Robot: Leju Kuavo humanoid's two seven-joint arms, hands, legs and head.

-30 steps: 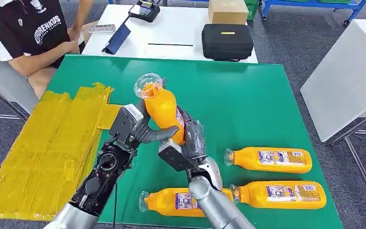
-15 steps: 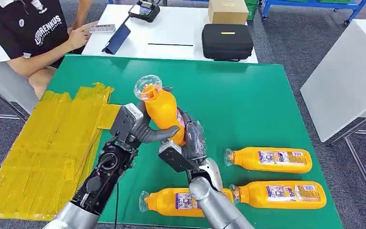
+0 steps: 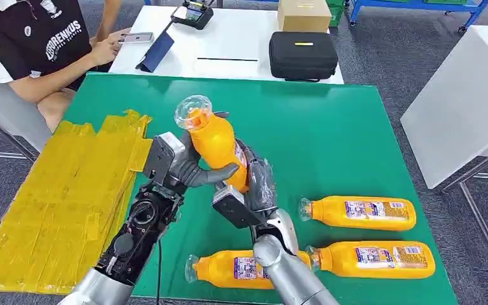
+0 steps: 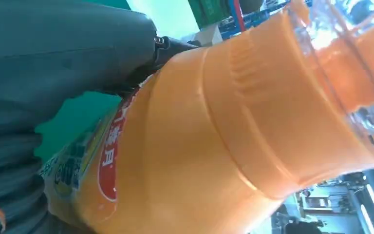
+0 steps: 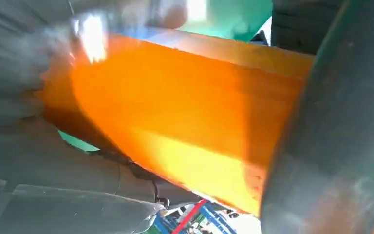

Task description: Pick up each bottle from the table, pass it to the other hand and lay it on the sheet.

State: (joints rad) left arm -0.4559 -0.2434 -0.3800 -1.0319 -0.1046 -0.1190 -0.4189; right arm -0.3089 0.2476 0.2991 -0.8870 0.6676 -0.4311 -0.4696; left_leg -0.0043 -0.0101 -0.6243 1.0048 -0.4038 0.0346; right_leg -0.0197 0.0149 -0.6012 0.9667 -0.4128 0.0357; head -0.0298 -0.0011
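An orange bottle (image 3: 217, 149) with a clear cap is held almost upright above the green table (image 3: 330, 133). My left hand (image 3: 187, 166) grips its lower body, thumb across the front. My right hand (image 3: 254, 183) holds the same bottle from the other side, fingers against its label. The left wrist view shows the bottle (image 4: 214, 136) close up against my grey left hand (image 4: 53, 73); in the right wrist view it is an orange bottle (image 5: 185, 112) between grey fingers. Three more orange bottles lie flat: one (image 3: 361, 213), one (image 3: 373, 259) and one (image 3: 238, 268) near the front edge. The yellow sheet (image 3: 63, 197) covers the table's left.
A person (image 3: 32, 38) sits at the far left corner, a hand on a phone. Behind the green table a white table (image 3: 229, 44) carries a black case (image 3: 303, 55) and a cardboard box (image 3: 304, 14). Another white table (image 3: 464, 101) stands to the right.
The bottle and my left hand have shifted slightly left and up, with both hands still on it. The person's hand has moved to the phone.
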